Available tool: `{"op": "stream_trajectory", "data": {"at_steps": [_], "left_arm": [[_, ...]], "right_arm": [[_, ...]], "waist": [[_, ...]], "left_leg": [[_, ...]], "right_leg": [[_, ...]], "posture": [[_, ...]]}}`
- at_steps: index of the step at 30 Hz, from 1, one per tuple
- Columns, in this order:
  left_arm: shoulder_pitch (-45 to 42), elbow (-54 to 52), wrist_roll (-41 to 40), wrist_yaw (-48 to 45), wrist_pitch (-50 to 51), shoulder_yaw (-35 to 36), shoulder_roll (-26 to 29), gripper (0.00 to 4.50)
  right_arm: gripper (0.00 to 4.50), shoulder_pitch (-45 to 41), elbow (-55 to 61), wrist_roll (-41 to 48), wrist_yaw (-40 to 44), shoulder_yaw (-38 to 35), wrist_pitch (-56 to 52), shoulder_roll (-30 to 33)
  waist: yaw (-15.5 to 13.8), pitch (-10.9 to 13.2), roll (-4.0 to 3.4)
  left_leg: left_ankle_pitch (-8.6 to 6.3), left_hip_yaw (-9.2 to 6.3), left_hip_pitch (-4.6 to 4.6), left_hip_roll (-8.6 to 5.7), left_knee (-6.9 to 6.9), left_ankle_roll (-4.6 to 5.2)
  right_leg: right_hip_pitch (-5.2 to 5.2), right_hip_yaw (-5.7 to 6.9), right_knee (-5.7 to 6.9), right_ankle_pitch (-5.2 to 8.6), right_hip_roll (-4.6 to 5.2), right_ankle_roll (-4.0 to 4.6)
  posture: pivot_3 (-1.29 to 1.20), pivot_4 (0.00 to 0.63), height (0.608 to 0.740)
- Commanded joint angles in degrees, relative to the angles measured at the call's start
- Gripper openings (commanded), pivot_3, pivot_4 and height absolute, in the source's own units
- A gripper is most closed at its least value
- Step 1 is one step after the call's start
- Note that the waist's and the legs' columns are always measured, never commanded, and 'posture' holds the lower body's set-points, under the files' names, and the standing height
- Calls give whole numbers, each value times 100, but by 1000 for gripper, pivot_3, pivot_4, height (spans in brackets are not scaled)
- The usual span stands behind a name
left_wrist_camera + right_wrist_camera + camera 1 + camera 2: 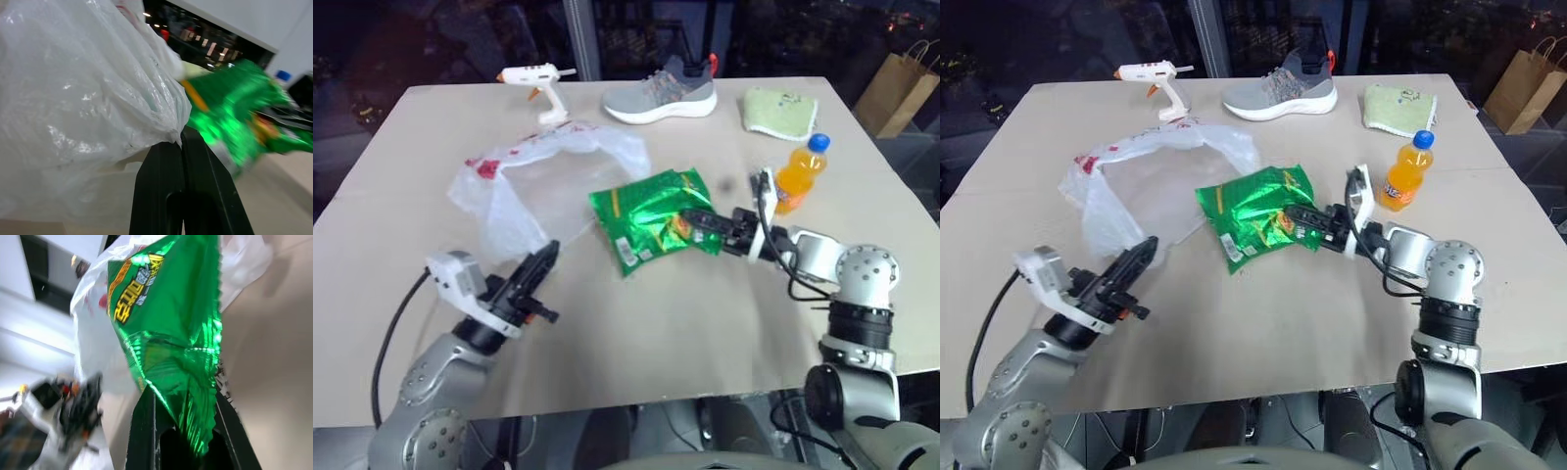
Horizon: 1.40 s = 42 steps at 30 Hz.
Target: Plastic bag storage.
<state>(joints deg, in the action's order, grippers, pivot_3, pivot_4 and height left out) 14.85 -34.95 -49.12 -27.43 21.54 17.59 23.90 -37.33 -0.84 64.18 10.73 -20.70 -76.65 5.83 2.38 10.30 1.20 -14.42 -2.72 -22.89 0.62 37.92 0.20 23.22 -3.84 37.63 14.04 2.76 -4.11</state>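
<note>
Right wrist view showed my right jaws (1304,217) clamped on the green foil snack packet (1255,213), left jaws (544,260) pinching the plastic bag (533,176); I judged its thin edge could slip free.

Paper bag (904,80) cut off by the edge

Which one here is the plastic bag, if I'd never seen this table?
Start at the grey sneaker at the far edge of the table and come toward the robot's left gripper. The plastic bag lies spread between them, its near edge pinched by that gripper. It is thin, crinkly, see-through white with red print, unlike the shiny green snack packet beside it.
</note>
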Motion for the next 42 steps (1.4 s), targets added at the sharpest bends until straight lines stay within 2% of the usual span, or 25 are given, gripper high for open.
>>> {"op": "stream_trajectory", "data": {"at_steps": [1,6,12,19,21,22,23,27,29,30,34,37,42], "left_arm": [[-10,-201,-151,-132,116,-172,47,0],[-183,-117,-136,-349,289,-533,122,0],[-480,49,-188,-744,612,-1062,216,0],[-856,116,-394,-920,869,-1247,231,0],[-865,104,-407,-956,937,-1284,256,0],[-860,108,-400,-959,948,-1292,252,0],[-851,112,-386,-955,954,-1301,242,0],[-869,146,-360,-869,953,-1326,147,0],[-922,171,-398,-787,951,-1299,61,0],[-973,189,-481,-716,956,-1225,4,0],[-1139,276,-858,-476,983,-853,-130,0],[-1179,329,-1102,-345,1009,-656,-192,0],[-1189,353,-1512,-114,1013,-373,-302,0]], "right_arm": [[94,-416,-338,42,-693,-222,442,-476],[94,-1051,-871,-11,-1112,-213,963,-1153],[94,-1415,-1345,-199,-1167,97,1333,-1620],[94,-1567,-1984,-582,-1047,642,1735,-2010],[626,-1610,-2082,-630,-953,748,1865,-2025],[1032,-1622,-2100,-635,-902,788,1912,-2020],[1184,-1637,-2100,-610,-827,821,1927,-2017],[3089,-1644,-2012,-510,-537,938,1898,-1930],[4242,-1573,-1853,-559,-259,1100,1801,-1756],[4460,-1503,-1687,-682,56,1313,1762,-1543],[4460,-1144,-1283,-1646,1017,2134,2246,-637],[4460,-870,-1319,-2383,1500,2386,3040,-99],[4460,-203,-785,-3071,2649,2622,3919,960]], "waist": [[9,1,-2],[21,8,-15],[6,7,-15],[39,7,-16],[45,8,-16],[47,8,-16],[56,8,-16],[69,8,-16],[77,8,-17],[85,8,-17],[93,7,-16],[29,6,-14],[6,7,-14]], "left_leg": [[0,1,0,1,-4,0],[1,7,-4,1,-22,0],[1,10,-5,-2,-49,-1],[1,11,-5,2,-58,-1],[1,12,-5,2,-58,-1],[1,13,-6,1,-58,-1],[1,13,-6,1,-58,-1],[1,10,-7,1,-58,-1],[1,9,-6,1,-58,-1],[1,10,-7,1,-58,-1],[1,6,-6,1,-58,-1],[1,3,-6,-3,-56,-1],[1,7,-12,-6,-56,-1]], "right_leg": [[5,0,4,0,-1,0],[21,-6,6,0,-2,1],[23,-5,-10,0,2,2],[37,-6,1,5,-1,10],[37,-6,0,5,-1,10],[37,-6,0,5,-1,10],[37,-7,-1,5,0,10],[37,-6,-1,5,0,10],[37,-6,-1,5,0,10],[37,-6,-1,5,0,10],[37,-4,-1,5,0,10],[33,0,-4,5,4,9],[34,0,-14,5,10,8]], "posture": [[0,150,740],[0,150,740],[0,150,740],[0,150,740],[0,150,740],[0,150,740],[0,150,740],[0,150,740],[0,150,740],[0,150,740],[0,150,740],[0,150,740],[0,150,740]]}}
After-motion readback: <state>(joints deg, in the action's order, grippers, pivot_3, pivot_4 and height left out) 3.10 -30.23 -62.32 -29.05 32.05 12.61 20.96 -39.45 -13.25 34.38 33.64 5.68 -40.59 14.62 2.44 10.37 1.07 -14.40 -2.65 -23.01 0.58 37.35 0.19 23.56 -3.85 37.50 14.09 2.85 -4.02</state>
